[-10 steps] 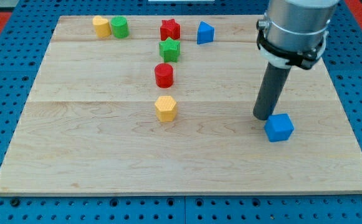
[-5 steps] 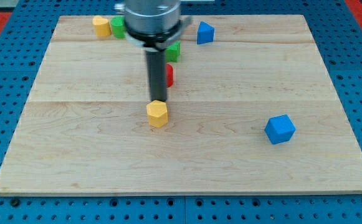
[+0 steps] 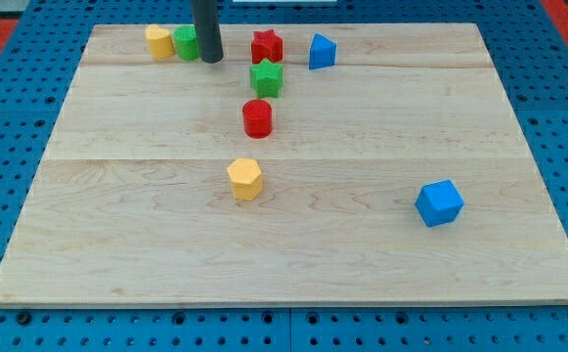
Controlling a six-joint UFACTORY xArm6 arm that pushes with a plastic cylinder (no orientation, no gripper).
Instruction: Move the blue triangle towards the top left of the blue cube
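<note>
The blue triangle (image 3: 322, 51) sits near the view's top, right of centre, on the wooden board (image 3: 147, 235). The blue cube (image 3: 439, 203) lies far from it, at the lower right. My tip (image 3: 210, 59) is at the view's top, left of centre, right beside the green block (image 3: 187, 43) and well left of the blue triangle, with the red star (image 3: 267, 46) between them.
A yellow block (image 3: 158, 41) sits left of the green block. A green star (image 3: 266, 77), a red cylinder (image 3: 257, 118) and a yellow hexagonal block (image 3: 245, 179) run down the middle. Blue pegboard (image 3: 10, 117) surrounds the board.
My tip swept from beside the blue cube leftward to the yellow hexagonal block, nudging it slightly down-left, then moved up to the top beside the green block. The blue cube and triangle stayed put.
</note>
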